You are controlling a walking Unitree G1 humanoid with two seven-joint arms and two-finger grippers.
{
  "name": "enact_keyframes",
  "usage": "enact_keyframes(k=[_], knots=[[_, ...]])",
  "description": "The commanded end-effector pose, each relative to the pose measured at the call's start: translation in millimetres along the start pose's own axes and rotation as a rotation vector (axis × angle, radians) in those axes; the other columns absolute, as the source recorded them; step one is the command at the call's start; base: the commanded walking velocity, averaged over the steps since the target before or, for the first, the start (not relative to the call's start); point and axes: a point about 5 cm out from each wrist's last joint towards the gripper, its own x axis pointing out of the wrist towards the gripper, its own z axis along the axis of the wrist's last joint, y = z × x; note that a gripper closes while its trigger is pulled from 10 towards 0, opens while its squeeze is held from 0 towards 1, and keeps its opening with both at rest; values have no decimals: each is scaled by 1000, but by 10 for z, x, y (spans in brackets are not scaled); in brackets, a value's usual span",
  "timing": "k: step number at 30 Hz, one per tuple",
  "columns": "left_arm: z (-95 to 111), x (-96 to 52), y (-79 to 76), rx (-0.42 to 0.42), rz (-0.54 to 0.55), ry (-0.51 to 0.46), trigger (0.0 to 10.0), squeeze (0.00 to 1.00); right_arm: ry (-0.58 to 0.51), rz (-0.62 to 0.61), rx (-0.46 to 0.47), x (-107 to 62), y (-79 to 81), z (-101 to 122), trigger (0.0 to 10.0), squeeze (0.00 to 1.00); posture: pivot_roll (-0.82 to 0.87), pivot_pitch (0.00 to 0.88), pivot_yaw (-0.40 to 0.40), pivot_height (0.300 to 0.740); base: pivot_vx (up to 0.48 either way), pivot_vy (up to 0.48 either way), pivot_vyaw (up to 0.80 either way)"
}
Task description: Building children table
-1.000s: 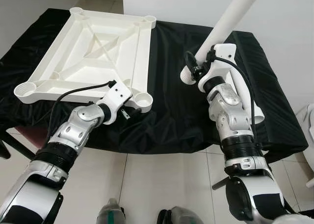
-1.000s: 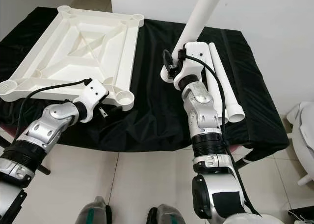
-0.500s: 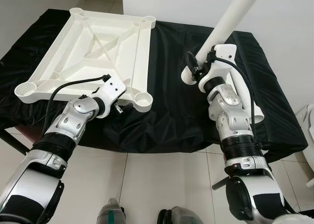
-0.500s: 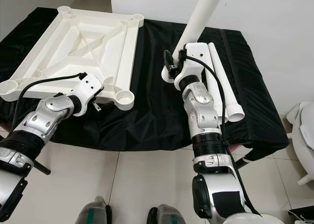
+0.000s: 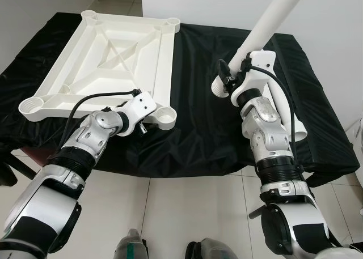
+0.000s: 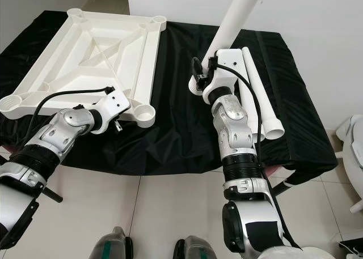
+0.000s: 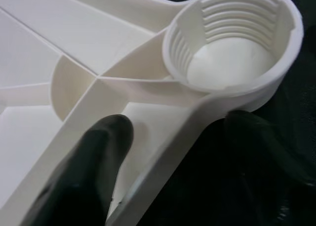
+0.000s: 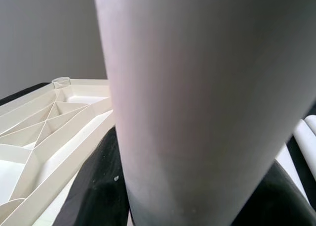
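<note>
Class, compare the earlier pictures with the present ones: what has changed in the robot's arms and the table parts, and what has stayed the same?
The left gripper has shifted along the near edge of the upturned white tabletop, now straddling the rim beside the near corner socket. The right gripper still holds the white table leg tilted above the black cloth. Tabletop and spare legs stayed put.

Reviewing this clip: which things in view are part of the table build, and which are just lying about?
In the job:
- tabletop, upside down, left gripper astride its rim by a corner socket
- leg, held up in the right gripper
- spare legs on the cloth

Lying about:
- black cloth
- white object at the far right, unidentifiable
</note>
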Motion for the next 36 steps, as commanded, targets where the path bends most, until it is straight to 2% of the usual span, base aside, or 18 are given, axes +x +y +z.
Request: enact_keyframes(k=[1,4,5,6,7,11,12,13,18,22,23,24,28,29,32,35,36], knots=[[63,18,7,45,-22,-3,4392,0,-28,-8,-10,5,-15,51,10000,0,0,0,9,740,0,0,0],[87,34,2,56,-33,-6,4118,0,-29,-12,-10,5,-20,55,10000,0,0,0,9,740,0,0,0],[115,48,-7,72,-49,-10,0,0,-31,-15,-10,3,-26,58,10000,0,-3,0,12,740,0,0,0],[139,59,-16,79,-62,-17,706,0,-31,-17,-10,3,-31,60,10000,0,-3,0,12,740,0,0,0],[157,68,-23,88,-74,-23,0,0,-31,-19,-10,2,-33,60,10000,0,-3,0,12,740,0,0,0],[209,98,-55,103,-94,-35,0,0,-32,-21,-13,-2,-38,63,10000,0,-6,0,15,740,0,0,0],[227,108,-63,103,-95,-38,1059,0,-32,-22,-13,-2,-39,64,10000,0,-6,0,15,740,0,0,0],[242,119,-70,103,-98,-42,1255,0,-32,-23,-13,-1,-41,63,10000,0,-6,0,14,740,0,0,0],[305,160,-124,101,-116,-65,706,0,-30,-24,-14,-2,-42,63,10000,0,-5,0,13,740,0,0,0],[381,228,-242,100,-152,-95,588,0,-30,-24,-14,0,-38,62,10000,0,-5,0,13,740,0,0,0],[410,253,-310,97,-173,-111,0,0,-30,-24,-13,2,-36,62,10000,0,-5,0,13,740,0,0,0],[410,253,-310,97,-173,-111,0,0,-30,-24,-13,2,-36,62,10000,0,-5,0,13,740,0,0,0],[506,323,-540,80,-243,-162,0,0,-31,-23,-10,5,-29,63,10000,0,-4,0,14,740,0,0,0],[506,323,-540,80,-243,-162,0,0,-31,-23,-10,5,-29,63,10000,0,-4,0,14,740,0,0,0],[609,395,-766,75,-297,-199,275,0,-29,-23,-8,10,-22,59,10000,0,-2,0,15,740,0,0,0],[631,409,-807,76,-305,-205,275,0,-29,-23,-7,12,-20,58,10000,0,2,0,13,740,0,0,0],[672,428,-863,77,-316,-218,3098,0,-29,-21,-7,15,-14,58,10000,0,2,1,14,740,0,0,0]])
